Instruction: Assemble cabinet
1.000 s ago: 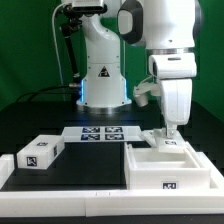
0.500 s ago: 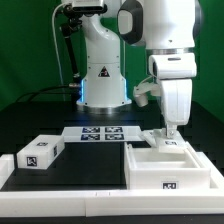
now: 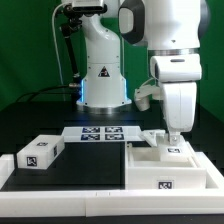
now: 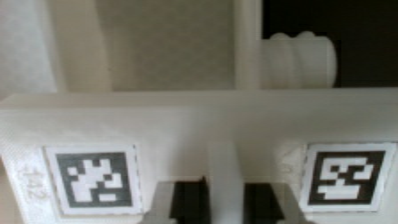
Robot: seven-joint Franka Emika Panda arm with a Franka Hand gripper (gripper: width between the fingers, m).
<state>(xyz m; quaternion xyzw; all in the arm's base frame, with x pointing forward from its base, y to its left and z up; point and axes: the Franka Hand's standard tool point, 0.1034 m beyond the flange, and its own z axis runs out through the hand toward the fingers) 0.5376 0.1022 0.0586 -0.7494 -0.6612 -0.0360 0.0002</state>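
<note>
Black tabletop (image 3: 85,165) bears the cabinet (image 3: 150,170) at the exterior view's right: likely rigid, light, slick; grasp a thin wall. Whether the gripper (image 3: 172,142) fingers are closed cannot be told.

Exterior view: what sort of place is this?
Probably a robotics lab bench: a white robot arm over a black table, a marker board of printed tags, and a tagged white cabinet.

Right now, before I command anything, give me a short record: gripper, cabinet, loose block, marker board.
cabinet: open top up, the exterior view's right
gripper: low at the cabinet's far wall, fingers astride it, grip unclear
drawer block: loose, tag up, the exterior view's left
marker board: flat, behind and between both
</note>
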